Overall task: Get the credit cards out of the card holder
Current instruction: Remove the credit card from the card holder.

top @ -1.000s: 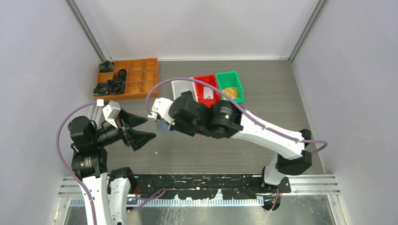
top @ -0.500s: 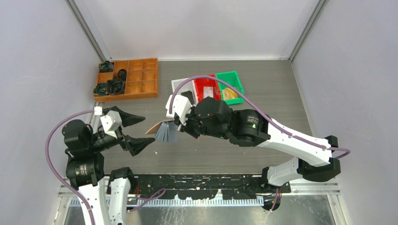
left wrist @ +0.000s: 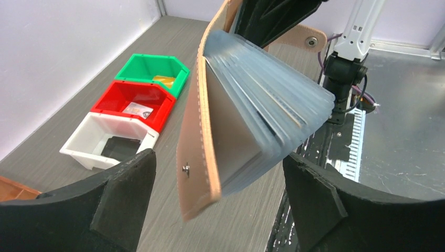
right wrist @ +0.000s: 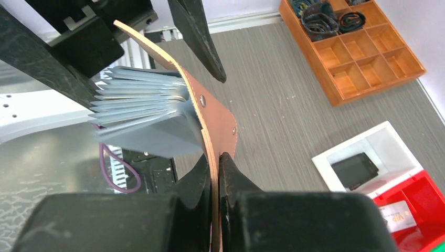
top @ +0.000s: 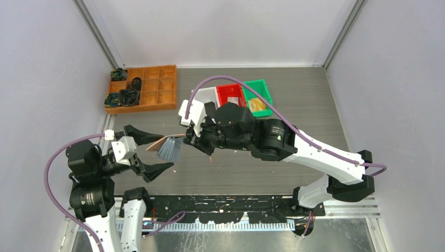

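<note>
Grey wood-grain table (top: 315,115), white walls (top: 47,79). The right wrist view shows the right gripper (right wrist: 215,158) pinching the flap of the pink card holder (right wrist: 209,118). Held aloft, its length points left, grey pockets fanned between the left gripper's (top: 166,151) spread fingers.

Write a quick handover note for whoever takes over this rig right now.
Right end effector: shut on the card holder, pinching its pink flap in the air, grey sleeves fanned out.
Left end effector: open, straddling the sleeves, gripping nothing.
Done: one card in the red bin, a yellowish card in the green bin.
Left: whether cards remain in the sleeves cannot be told; check and pull any.
</note>
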`<state>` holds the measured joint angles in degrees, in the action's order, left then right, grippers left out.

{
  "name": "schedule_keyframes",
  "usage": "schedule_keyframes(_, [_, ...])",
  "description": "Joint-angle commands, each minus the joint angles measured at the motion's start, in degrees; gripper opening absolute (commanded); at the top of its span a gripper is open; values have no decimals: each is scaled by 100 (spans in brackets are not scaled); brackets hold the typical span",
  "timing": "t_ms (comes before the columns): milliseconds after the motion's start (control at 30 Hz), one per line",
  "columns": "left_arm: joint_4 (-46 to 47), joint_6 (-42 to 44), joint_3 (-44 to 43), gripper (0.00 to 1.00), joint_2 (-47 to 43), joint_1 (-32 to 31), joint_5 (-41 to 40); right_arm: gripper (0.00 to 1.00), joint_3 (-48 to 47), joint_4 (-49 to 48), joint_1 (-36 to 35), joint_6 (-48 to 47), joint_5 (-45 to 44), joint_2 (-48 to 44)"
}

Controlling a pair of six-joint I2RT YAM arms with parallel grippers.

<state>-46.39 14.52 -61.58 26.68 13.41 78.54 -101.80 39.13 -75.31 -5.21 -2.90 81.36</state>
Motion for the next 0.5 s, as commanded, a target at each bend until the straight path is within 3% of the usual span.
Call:
schedule_keyframes(0, [-157, 447, -148, 87, -51, -20, -169, 1, -133, -829, -20, 205, 484, -253])
schedule_keyframes(467, [767, 97, -179, 79, -95, -9, -873, 0, 658, -1097, -21, 23, 1068, -881])
